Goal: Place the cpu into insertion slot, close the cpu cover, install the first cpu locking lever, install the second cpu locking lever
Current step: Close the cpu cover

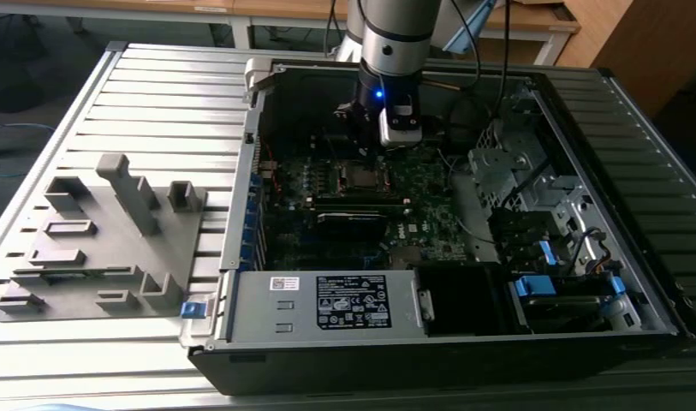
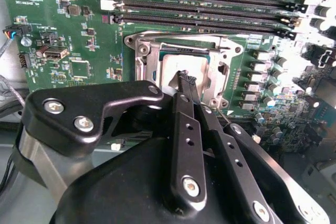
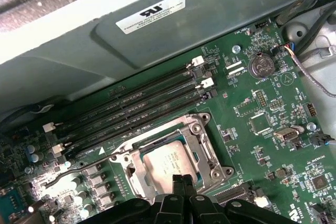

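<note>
Closed on nothing, the end effector point(image 3: 181, 181) sits at the edge of the cpu point(image 3: 167, 162), which lies in the insertion slot point(image 1: 364, 175) at 7 o'clock of the arm point(image 1: 390, 51) in the exterior view, so an off-centre push could skew it there and damage both.

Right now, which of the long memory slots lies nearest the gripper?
The memory slot directly beside the cpu, with a dark end latch. The gripper is over the cpu; the next slot out has a white latch.
</note>
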Action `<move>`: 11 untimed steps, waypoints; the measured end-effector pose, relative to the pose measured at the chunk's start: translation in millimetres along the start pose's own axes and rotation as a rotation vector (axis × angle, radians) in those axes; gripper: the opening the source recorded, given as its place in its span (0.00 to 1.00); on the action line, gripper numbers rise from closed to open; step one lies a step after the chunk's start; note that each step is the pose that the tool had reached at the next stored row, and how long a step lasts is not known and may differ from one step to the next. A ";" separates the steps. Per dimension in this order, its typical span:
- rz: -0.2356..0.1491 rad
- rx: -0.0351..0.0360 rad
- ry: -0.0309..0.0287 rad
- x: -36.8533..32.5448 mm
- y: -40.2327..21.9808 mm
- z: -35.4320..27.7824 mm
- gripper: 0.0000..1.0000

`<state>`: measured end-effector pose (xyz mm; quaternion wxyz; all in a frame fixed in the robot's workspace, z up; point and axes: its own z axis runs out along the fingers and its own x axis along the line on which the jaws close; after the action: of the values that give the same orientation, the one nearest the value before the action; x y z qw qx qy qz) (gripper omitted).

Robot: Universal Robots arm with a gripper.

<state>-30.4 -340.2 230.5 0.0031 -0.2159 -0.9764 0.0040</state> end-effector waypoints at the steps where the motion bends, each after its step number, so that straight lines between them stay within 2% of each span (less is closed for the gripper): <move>1: 0.000 0.0000 0.0000 0.0 0.0 0.0 0.11; 5: -0.003 -0.0018 -0.0029 0.0 0.0 0.0 0.11; 11: -0.005 -0.0020 -0.0034 0.0 0.0 0.0 0.11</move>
<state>-30.4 -340.2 230.5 0.0012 -0.2137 -0.9769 0.0033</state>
